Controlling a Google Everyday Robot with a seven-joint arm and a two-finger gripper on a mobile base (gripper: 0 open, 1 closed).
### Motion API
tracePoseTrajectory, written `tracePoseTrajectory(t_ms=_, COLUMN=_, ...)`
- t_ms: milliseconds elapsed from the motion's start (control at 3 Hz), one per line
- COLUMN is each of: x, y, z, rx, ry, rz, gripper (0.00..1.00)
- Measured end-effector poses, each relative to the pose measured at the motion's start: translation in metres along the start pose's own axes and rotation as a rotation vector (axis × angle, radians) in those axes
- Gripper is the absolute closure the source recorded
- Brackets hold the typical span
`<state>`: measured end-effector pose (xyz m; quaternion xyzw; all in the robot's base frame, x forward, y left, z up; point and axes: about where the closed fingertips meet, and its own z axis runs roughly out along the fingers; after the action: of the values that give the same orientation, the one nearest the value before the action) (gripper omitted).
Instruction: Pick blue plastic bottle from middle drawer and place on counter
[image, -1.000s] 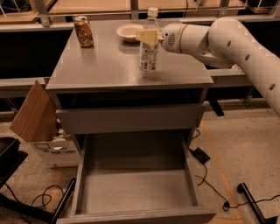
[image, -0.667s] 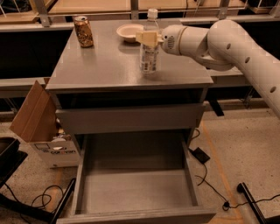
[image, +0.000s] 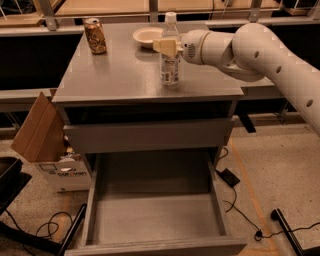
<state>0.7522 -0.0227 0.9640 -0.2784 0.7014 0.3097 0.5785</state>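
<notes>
The blue plastic bottle (image: 170, 67) stands upright on the counter (image: 115, 75), right of its middle. It is clear, with a white cap and a whitish label. My gripper (image: 166, 47) reaches in from the right on the white arm and sits at the bottle's shoulder, just under the cap. The middle drawer (image: 90, 210) is pulled fully out below the counter, and its inside shows nothing in it.
A golden-brown can (image: 95, 36) stands at the counter's back left and a white bowl (image: 146, 36) at the back middle. A closed drawer front (image: 150, 136) sits above the open drawer. A cardboard box stands to the left. Cables (image: 235, 200) lie on the floor to the right.
</notes>
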Motion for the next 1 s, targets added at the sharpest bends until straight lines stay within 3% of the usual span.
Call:
tracePoseTrajectory(t_ms=667, x=0.023, y=0.001, z=0.011, rx=0.019, ry=0.047, rz=-0.024, gripper=1.0)
tracePoseTrajectory(t_ms=1000, x=0.023, y=0.003, z=0.013, rx=0.014, ry=0.047, rz=-0.024, gripper=0.82)
